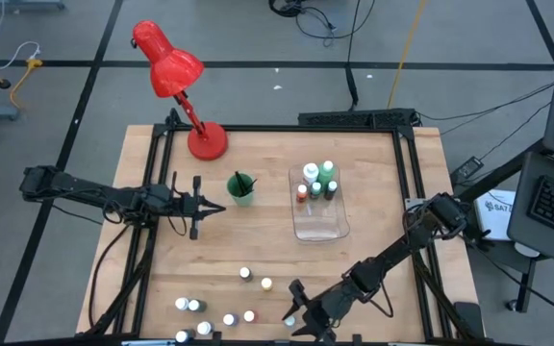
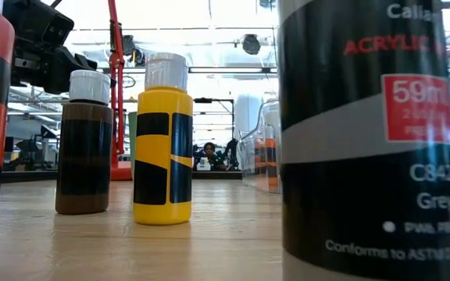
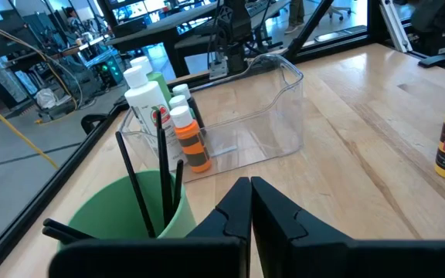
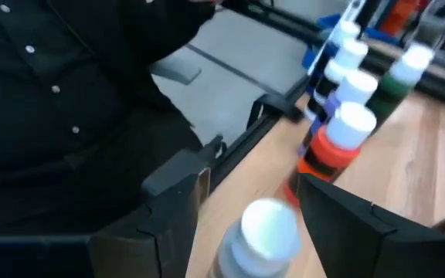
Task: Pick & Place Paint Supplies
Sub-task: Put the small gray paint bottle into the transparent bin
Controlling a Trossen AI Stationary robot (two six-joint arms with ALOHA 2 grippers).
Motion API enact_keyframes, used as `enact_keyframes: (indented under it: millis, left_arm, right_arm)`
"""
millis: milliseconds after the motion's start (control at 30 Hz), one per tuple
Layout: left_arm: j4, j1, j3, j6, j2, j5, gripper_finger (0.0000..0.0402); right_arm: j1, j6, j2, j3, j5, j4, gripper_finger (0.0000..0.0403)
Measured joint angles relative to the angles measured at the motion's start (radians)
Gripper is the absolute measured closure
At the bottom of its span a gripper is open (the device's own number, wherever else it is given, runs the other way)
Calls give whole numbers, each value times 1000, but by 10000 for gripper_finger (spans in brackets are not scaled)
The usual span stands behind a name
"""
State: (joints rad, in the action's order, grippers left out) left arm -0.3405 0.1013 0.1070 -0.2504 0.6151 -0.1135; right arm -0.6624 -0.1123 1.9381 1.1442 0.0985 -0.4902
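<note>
The right end effector [image 1: 296, 309] hangs released over a white-capped bottle [image 4: 265, 232] at the desk's [image 1: 258, 240] near edge, more bottles [image 1: 192, 306] just beside. The left end effector [image 1: 217, 207], clenched and empty, sits beside the green cup [image 1: 241, 188] of brushes [image 3: 161, 166]; a clear bin [image 1: 320, 219] holds other bottles.

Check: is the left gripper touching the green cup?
Apart. The high view shows bare table between the shut left gripper and the green cup.
</note>
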Motion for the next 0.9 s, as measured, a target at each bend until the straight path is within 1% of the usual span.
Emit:
enact_keyframes:
  millis: [133, 400, 700, 800, 900]
  left_arm:
    - [0, 0, 0, 0, 0, 0, 387]
    - [0, 0, 0, 0, 0, 0, 387]
    - [0, 0, 0, 0, 0, 0, 387]
    - [0, 0, 0, 0, 0, 0, 387]
    - [0, 0, 0, 0, 0, 0, 387]
  right_arm:
    - [5, 71, 0, 0, 6, 42, 190]
    - [30, 101, 0, 0, 4, 53, 190]
    - [33, 135, 0, 0, 1, 94, 191]
    - [33, 130, 0, 0, 1, 97, 203]
    - [32, 109, 0, 0, 5, 97, 226]
